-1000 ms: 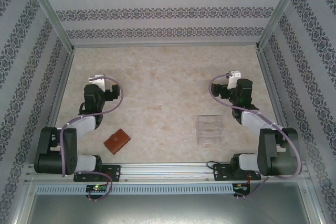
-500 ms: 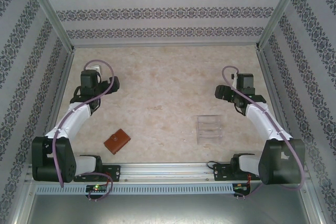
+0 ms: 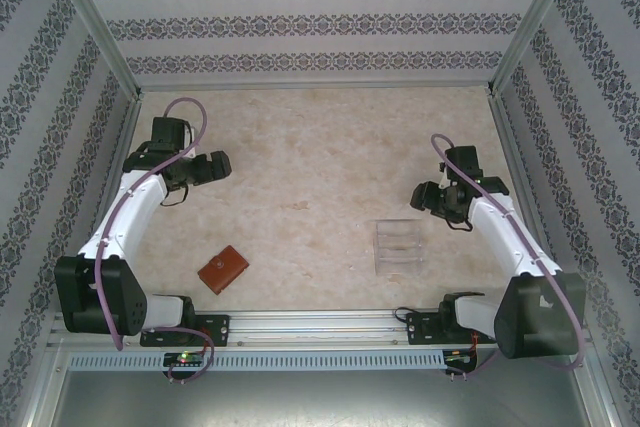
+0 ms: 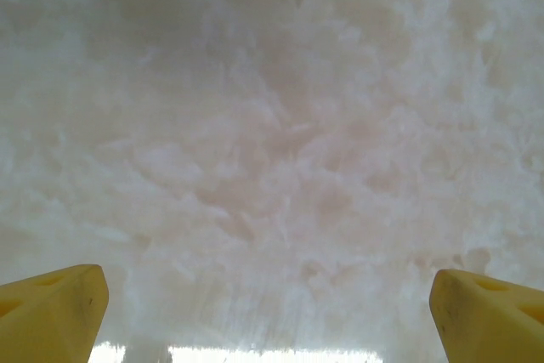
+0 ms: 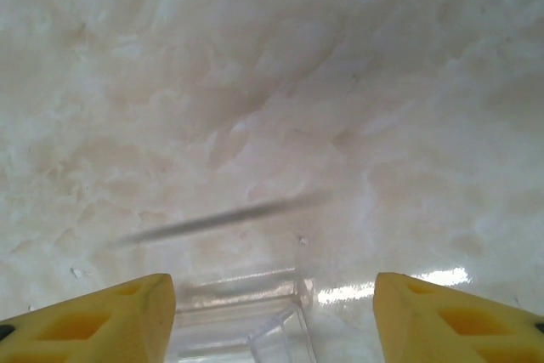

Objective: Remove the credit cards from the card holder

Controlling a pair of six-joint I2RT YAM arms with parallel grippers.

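Observation:
The card holder [image 3: 222,269], a small reddish-brown leather case, lies shut on the table near the front left. The credit cards are hidden. My left gripper [image 3: 212,166] hovers well behind the case, over bare marbled tabletop. In the left wrist view its yellow fingertips [image 4: 53,312] stand far apart at the bottom corners, open, with nothing between them. My right gripper [image 3: 428,197] hangs at the right, just behind the clear acrylic stand. In the right wrist view the right gripper [image 5: 272,316] is open, with the stand's top edge low between its fingers, apart from them.
The clear acrylic tiered stand [image 3: 398,245] [image 5: 242,316] sits front right on the table. Patterned walls with metal posts [image 3: 95,32] enclose the table on three sides. A metal rail [image 3: 320,325] runs along the near edge, carrying both arm bases.
Both arms have unfolded from a tucked pose. The left gripper has turned and now points right. The right gripper has come forward toward the acrylic stand. The card holder has not moved.

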